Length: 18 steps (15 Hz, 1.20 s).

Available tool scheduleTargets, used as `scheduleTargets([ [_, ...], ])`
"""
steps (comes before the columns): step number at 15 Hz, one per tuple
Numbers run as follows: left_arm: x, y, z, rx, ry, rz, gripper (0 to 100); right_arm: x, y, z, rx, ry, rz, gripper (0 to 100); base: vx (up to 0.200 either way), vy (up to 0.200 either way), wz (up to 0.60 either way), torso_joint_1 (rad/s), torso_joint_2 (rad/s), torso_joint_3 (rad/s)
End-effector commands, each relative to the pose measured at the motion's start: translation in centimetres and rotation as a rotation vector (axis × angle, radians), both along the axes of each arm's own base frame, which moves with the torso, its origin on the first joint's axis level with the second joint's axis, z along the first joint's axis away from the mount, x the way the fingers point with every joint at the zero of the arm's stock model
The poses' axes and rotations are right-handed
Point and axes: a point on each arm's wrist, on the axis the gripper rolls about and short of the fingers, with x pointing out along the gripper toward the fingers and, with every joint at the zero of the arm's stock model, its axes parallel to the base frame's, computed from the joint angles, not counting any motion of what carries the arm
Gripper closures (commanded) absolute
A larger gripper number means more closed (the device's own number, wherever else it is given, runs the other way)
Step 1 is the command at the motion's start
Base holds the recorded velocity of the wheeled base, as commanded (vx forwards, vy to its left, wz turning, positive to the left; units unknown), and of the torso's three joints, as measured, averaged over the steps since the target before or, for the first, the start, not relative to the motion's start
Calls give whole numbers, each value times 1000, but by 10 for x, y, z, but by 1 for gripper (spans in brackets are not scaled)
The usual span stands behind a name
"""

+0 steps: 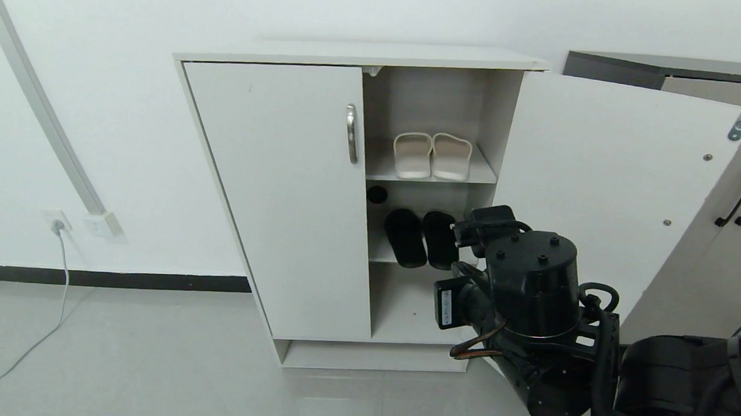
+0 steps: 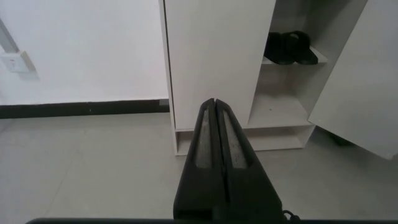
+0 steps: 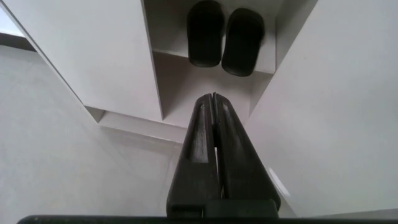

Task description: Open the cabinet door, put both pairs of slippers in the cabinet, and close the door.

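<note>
The white cabinet [image 1: 271, 197] stands against the wall with its left door shut and its right door [image 1: 603, 174] swung wide open. A white pair of slippers [image 1: 432, 155] rests on the upper shelf. A black pair of slippers [image 1: 420, 238] lies on the middle shelf, also seen in the right wrist view [image 3: 225, 40] and the left wrist view [image 2: 291, 48]. My right arm [image 1: 529, 302] is low in front of the open compartment. Its gripper [image 3: 213, 98] is shut and empty, just short of the black pair. My left gripper [image 2: 213, 102] is shut and empty, back over the floor, facing the cabinet.
A grey cabinet [image 1: 728, 186] with black handles stands right behind the open door. A wall socket [image 1: 57, 224] with a cable trailing over the floor is at the left. A small dark round object [image 1: 377, 194] sits at the back of the middle shelf. The bottom shelf [image 1: 404, 303] is bare.
</note>
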Motion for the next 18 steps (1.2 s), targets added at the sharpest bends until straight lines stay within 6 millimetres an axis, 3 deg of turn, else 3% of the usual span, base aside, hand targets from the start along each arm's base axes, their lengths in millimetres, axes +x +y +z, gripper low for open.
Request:
scheduleTargets([
  [1, 0, 0, 0, 0, 1, 1, 100, 1, 1, -3, -6, 5, 0, 100, 0, 0, 0, 0, 0, 0],
  [4, 0, 0, 0, 0, 1, -1, 100, 1, 2, -5, -11, 8, 0, 100, 0, 0, 0, 1, -19, -11],
  [7, 0, 0, 0, 0, 1, 1, 100, 2, 2, -5, -12, 9, -3, 100, 0, 0, 0, 9, -186, -294],
  [18, 0, 0, 0, 0, 1, -1, 100, 2, 1, -7, -17, 13, -3, 100, 0, 0, 0, 101, -476, -342],
])
